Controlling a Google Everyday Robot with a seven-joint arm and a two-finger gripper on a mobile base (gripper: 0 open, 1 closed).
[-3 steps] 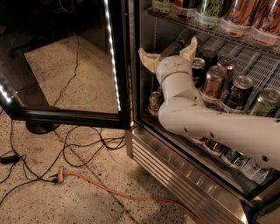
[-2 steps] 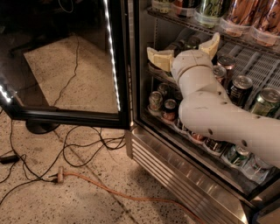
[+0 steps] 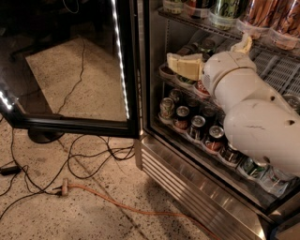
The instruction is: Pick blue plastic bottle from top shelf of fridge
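Cream gripper point(image 3: 208, 52) inside the black-framed fridge point(image 3: 135, 93); orange cable point(image 3: 117, 202) on the speckled beige floor point(image 3: 42, 221)

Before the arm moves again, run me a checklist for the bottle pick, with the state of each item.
1. Fridge door open: ok, swung wide, the opening is free.
2. Gripper ready to grasp: ok, fingers spread, nothing between them.
3. Gripper at the top shelf: not ok, it sits inside the fridge, below that shelf.
4. Blue plastic bottle located: cannot tell, only the bottoms of the containers on the top shelf show.
5. Arm clear of the stock: cannot tell, it covers part of the middle shelf.
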